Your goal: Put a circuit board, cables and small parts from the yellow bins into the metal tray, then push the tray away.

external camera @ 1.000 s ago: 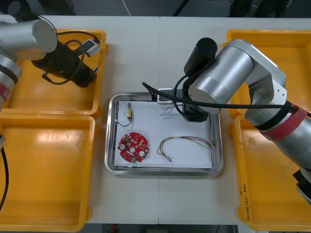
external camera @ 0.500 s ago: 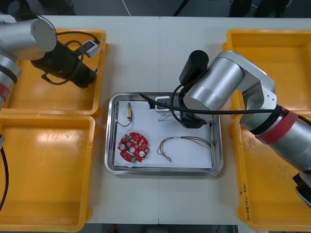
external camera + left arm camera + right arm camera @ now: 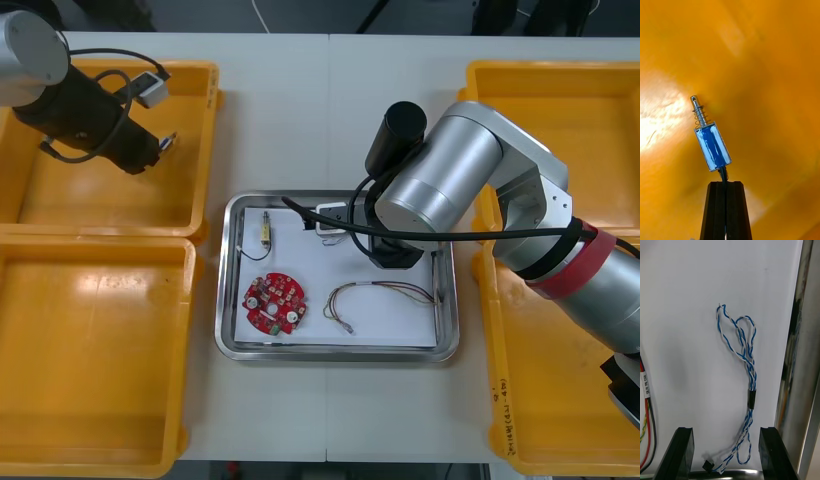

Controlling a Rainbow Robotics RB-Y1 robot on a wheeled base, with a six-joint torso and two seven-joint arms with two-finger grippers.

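A small metal part (image 3: 711, 144) is pinched by its lead in the left gripper (image 3: 725, 183) over the far-left yellow bin (image 3: 205, 130). On the light table (image 3: 330, 110), the metal tray (image 3: 227, 300) holds a blue-white cable (image 3: 746, 363), straddled by the right gripper (image 3: 725, 428) with fingers parted.

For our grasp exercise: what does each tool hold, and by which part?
Left tool: the small metal part, pinched by the black lead at its base. Right tool: nothing; open over the twisted blue and white cable.

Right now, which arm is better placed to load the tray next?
Left. The left claw grips a small metal part by its wire above a yellow bin; the right claw stands open over the blue and white cable in the tray.
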